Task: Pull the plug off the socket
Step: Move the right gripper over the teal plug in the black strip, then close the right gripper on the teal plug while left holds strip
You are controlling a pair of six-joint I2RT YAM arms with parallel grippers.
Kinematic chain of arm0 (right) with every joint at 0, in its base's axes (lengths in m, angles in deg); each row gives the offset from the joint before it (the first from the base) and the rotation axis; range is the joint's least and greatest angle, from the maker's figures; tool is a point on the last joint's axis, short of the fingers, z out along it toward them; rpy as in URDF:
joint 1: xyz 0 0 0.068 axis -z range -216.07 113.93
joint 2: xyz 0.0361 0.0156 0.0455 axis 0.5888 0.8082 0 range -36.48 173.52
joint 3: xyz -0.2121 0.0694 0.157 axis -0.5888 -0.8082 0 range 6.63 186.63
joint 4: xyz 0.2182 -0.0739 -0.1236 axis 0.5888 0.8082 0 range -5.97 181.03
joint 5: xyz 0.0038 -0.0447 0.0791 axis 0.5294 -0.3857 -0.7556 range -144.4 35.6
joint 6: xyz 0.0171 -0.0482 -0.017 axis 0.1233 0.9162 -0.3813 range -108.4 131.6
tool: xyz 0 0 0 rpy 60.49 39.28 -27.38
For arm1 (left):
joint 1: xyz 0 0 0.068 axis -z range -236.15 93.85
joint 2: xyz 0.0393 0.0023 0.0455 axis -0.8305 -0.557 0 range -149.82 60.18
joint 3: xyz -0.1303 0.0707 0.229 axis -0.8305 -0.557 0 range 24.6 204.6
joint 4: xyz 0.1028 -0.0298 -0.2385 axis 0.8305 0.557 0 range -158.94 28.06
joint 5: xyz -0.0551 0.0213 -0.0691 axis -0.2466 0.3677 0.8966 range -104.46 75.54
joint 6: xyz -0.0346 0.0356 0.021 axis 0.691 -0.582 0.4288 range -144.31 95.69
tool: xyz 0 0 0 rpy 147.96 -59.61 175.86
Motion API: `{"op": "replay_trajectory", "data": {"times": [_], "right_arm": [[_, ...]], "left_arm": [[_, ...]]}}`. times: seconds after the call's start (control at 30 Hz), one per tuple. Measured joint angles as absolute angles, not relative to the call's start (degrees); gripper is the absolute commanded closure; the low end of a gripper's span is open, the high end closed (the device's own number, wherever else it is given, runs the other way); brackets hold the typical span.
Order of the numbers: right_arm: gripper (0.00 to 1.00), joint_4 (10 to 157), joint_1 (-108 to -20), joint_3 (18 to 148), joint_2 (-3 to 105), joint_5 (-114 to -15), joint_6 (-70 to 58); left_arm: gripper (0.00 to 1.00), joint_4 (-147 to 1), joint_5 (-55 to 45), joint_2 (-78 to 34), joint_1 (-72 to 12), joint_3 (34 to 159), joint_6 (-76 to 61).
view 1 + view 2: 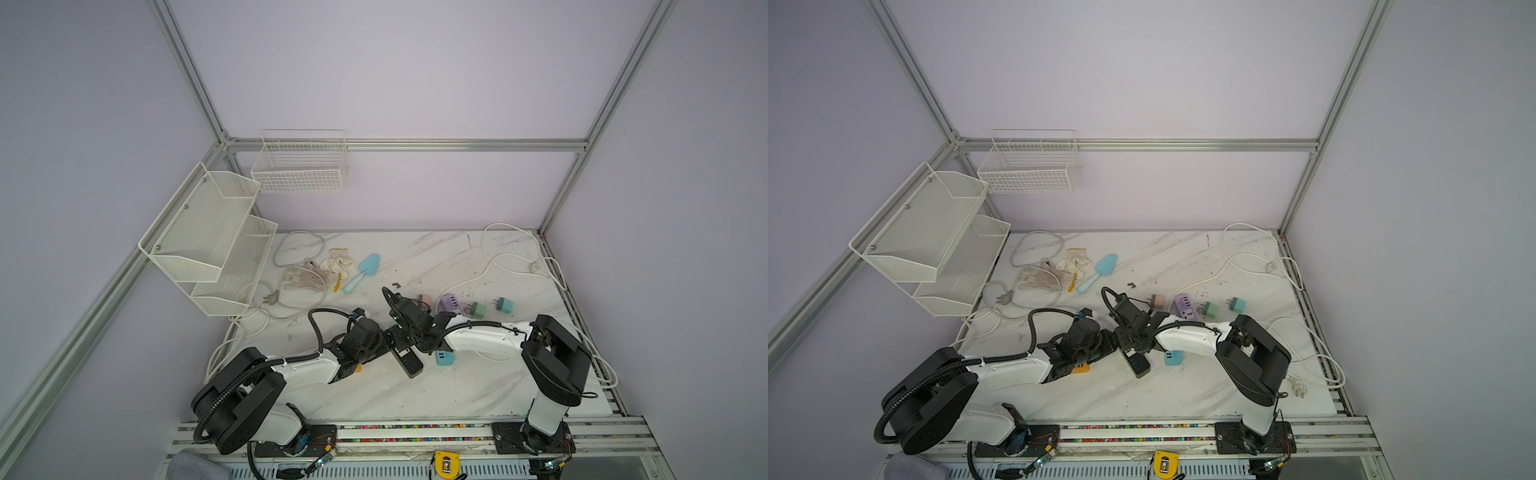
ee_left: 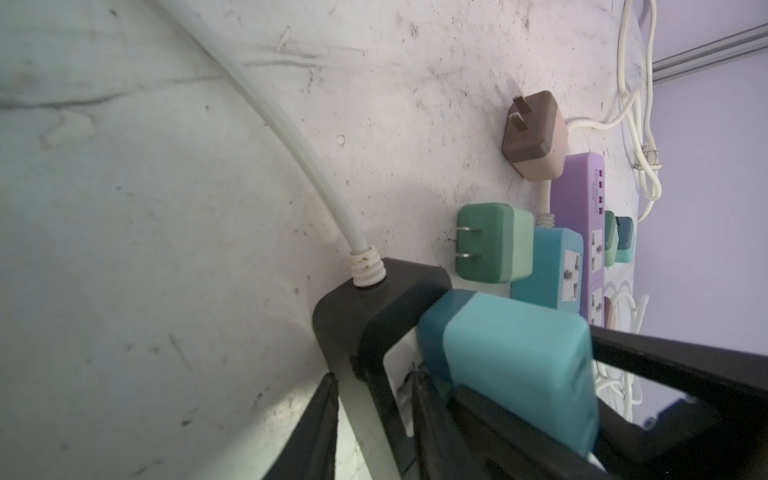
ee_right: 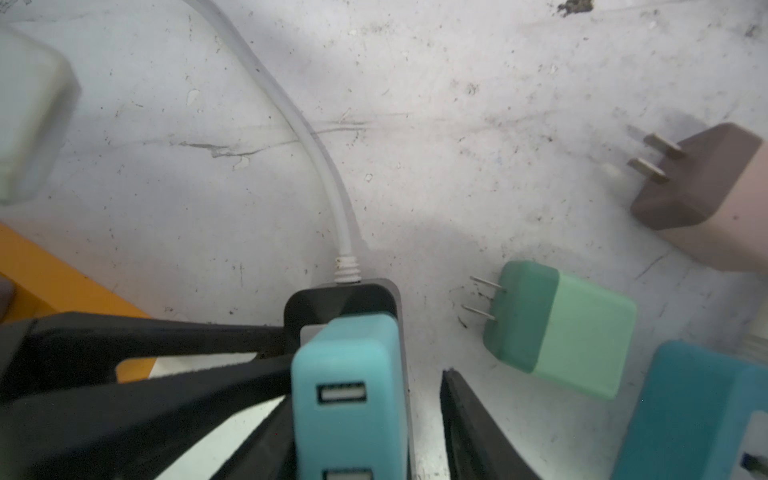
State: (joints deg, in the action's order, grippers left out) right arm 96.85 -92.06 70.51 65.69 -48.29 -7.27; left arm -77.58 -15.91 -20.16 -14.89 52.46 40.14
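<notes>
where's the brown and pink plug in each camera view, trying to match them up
Top view: brown and pink plug lies just left of the purple strip.
Top view: the plug again left of the purple strip.
Left wrist: plug by the purple strip's end, beyond the loose green plug.
Right wrist: plug cut off at the picture's edge, beyond the green plug.
Shared landmark: the black power strip with its white cable, in all four views.

A robotics laboratory cell is indicated: a white marble-patterned tabletop [image 1: 436,386] is enclosed by a silver aluminium-profile frame [image 1: 407,145] and plain lilac wall panels [image 1: 395,75], and white-and-black robot arms [image 1: 307,368] are bolted to a slotted metal rail [image 1: 415,434].
</notes>
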Motion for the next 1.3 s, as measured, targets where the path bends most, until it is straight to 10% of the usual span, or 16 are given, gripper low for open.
{"op": "replay_trajectory", "data": {"times": [1.3], "right_arm": [[0.83,99.37,-93.39,72.48,66.63,-48.18,-5.74]], "left_arm": [[0.70,-77.54,-14.53,-20.09,-14.00,52.35,40.92]]}}
